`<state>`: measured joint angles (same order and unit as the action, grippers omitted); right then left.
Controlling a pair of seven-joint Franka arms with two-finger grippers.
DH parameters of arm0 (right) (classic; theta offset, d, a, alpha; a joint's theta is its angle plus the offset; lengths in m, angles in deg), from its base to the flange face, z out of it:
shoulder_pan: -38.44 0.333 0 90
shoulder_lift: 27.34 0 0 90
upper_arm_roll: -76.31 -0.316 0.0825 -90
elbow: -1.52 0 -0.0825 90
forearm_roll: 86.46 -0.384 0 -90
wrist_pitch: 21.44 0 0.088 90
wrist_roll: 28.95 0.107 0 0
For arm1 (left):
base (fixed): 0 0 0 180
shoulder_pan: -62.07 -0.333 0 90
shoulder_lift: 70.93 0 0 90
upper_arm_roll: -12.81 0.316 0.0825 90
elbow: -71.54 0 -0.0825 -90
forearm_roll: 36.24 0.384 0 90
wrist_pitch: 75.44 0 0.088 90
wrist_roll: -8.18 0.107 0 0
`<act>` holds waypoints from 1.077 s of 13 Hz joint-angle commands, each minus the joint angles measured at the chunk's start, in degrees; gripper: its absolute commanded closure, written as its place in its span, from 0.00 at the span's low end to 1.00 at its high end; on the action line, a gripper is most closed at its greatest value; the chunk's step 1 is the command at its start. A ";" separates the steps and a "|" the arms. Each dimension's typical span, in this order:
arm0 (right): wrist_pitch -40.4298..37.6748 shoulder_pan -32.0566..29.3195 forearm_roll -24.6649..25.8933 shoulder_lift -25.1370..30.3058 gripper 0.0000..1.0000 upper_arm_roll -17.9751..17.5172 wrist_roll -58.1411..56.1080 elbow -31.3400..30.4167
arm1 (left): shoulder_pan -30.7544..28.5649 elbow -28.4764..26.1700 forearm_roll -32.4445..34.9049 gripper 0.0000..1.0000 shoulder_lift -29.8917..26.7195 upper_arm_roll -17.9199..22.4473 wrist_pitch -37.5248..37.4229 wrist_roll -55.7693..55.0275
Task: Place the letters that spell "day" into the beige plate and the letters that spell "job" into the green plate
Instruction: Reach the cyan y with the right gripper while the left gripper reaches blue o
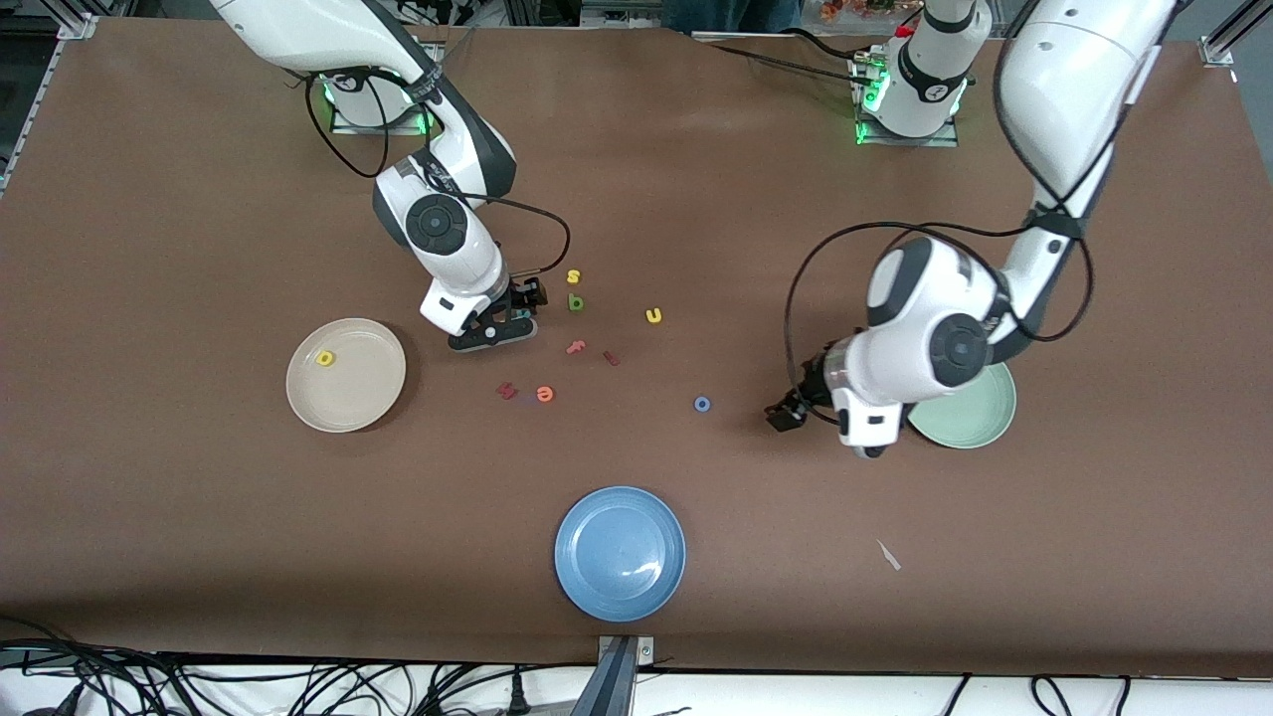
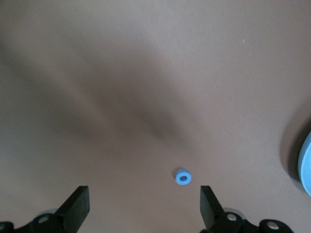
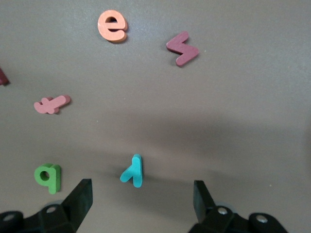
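Jaws spread wide on both grippers. Left gripper point(image 1: 786, 413) right of centre beside green plate point(image 1: 980, 423), over bare counter point(image 1: 199, 199) near blue "o" point(image 1: 702, 404). Right gripper point(image 1: 512, 318) at centre-left over teal "y" point(image 3: 132, 171). Beige plate point(image 1: 358, 398) lower left, holding yellow letter point(image 1: 325, 358).

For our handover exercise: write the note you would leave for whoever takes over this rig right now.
Left gripper: open, empty, over bare table between the blue "o" and the green plate.
Right gripper: open, low over the teal "y", not gripping.
Done: yellow letter lies in the beige plate.
Left: the green loop-and-stem letter goes to the beige plate; the "y", the "o" and the other "job" letters go to the green plate, whose visible part holds nothing.
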<state>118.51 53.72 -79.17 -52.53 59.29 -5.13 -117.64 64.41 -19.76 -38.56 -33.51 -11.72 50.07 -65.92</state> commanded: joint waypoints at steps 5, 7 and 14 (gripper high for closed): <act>2.17 0.89 1.67 -1.79 0.06 0.76 2.03 0.34 | 10.74 3.39 15.67 0.02 8.36 2.46 9.40 -19.58; 3.92 0.80 1.59 -2.66 0.06 0.76 2.11 -0.37 | 15.13 5.16 15.77 0.02 9.42 6.23 9.40 -20.56; 10.35 0.98 2.11 -2.58 0.06 0.68 6.40 -5.81 | 22.36 9.83 15.77 0.08 13.03 12.32 9.31 -21.61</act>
<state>127.70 54.04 -78.32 -56.36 59.64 -1.73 -121.59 86.15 -13.45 -24.73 -22.67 -0.08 59.89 -85.97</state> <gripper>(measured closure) 0.062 0.062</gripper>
